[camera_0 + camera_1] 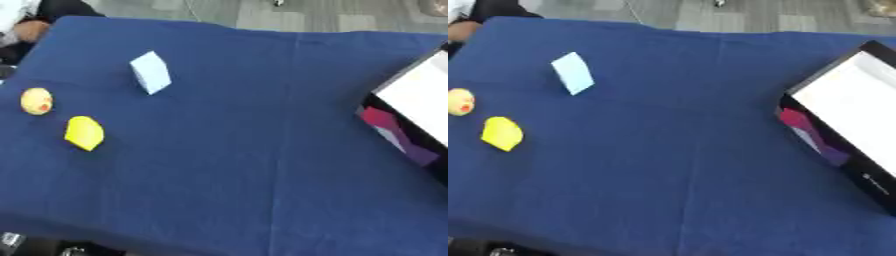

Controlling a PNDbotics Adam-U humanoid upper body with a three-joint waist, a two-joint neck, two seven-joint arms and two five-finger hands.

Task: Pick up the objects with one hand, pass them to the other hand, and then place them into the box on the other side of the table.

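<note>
Objects for the task lie in a loose group near the table's left edge, on its blue cloth: a pale blue block stands tilted on an edge, farthest back; a round yellow-orange ball with a reddish spot sits closest to the left edge; a bright yellow angular piece lies just nearer than the ball. All three are apart from one another. Well across the cloth, at the right edge, sits the black box with a white inside and a pink and purple patch on its wall. Neither robot hand shows, so the state of their fingers cannot be told.
</note>
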